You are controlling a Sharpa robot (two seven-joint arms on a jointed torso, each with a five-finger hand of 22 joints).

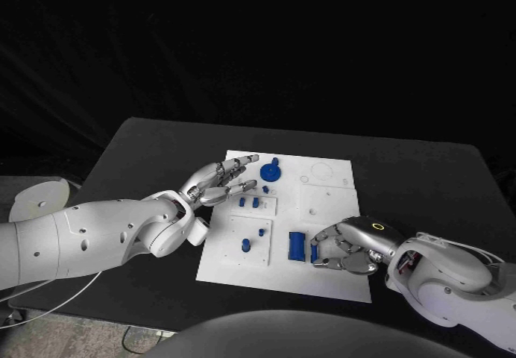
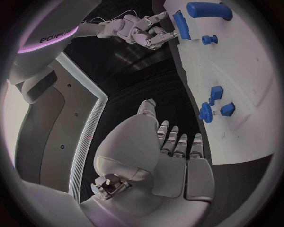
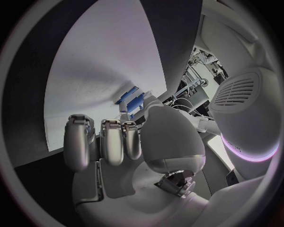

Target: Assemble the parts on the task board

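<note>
While upright lengthwise, blue bar, right hand touching

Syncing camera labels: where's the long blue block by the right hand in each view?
Head view: blue block lies on the task board, beside the right hand.
Left wrist view: block just past that hand.
Right wrist view: probably the blue piece off its fingers.
Shared landmark: the right hand.

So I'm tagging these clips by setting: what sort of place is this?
Probably a robotics lab or test bench. A black table stands against a dark backdrop, a white task board with small blue parts lies on it, and equipment shows behind the robot in the right wrist view.
</note>
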